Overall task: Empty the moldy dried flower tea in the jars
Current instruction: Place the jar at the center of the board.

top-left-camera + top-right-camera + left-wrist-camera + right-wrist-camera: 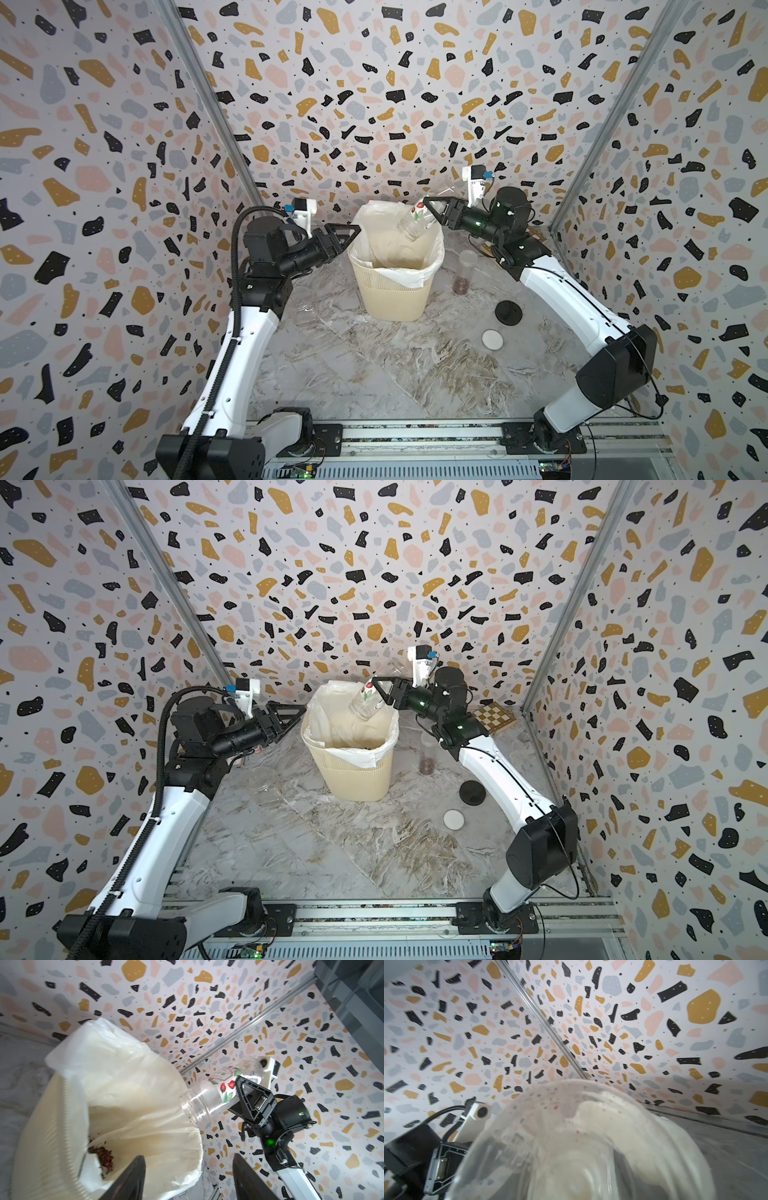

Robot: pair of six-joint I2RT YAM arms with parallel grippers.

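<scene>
Clear labelled jar (412, 226) clamped in my right gripper (429, 214), I want its mouth steep and well inside the bin (390, 301); left gripper (351, 232) idles, jaws apart.

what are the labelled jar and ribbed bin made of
The labelled jar: clear, glossy, likely plastic, possibly glass; the wall pattern shows through it. The ribbed bin: cream, matte, probably plastic, given its fine ribs. The liner: thin translucent white film, crumpled.
</scene>
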